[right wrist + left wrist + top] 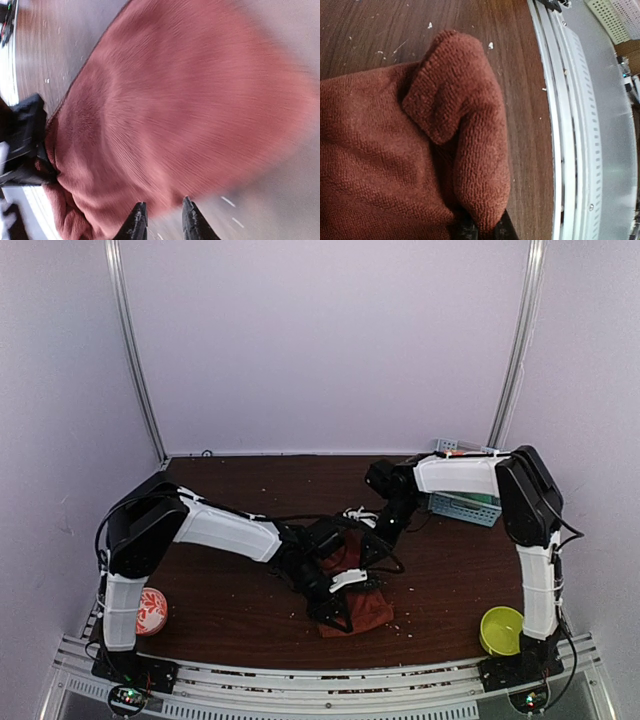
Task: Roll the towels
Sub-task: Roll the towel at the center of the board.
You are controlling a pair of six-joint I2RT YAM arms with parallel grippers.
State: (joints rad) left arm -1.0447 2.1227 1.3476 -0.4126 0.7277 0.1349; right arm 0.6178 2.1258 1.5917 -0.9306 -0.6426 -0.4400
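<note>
A rust-red towel (358,608) lies bunched on the dark wooden table near the front edge. In the left wrist view a thick fold of the towel (470,150) rises toward the camera. My left gripper (485,231) is shut on the end of that fold. My right gripper (163,214) is open, its fingers a little apart with nothing between them. Its tips hover just off the towel's (190,110) edge, and this view is blurred. The left gripper's black body (25,145) shows at the left there. From above, both grippers meet over the towel.
A teal perforated basket (466,506) stands at the back right under the right arm. A yellow-green bowl (500,630) sits at the front right and a red-and-white bowl (151,611) at the front left. The table's metal rail (570,150) runs close beside the towel.
</note>
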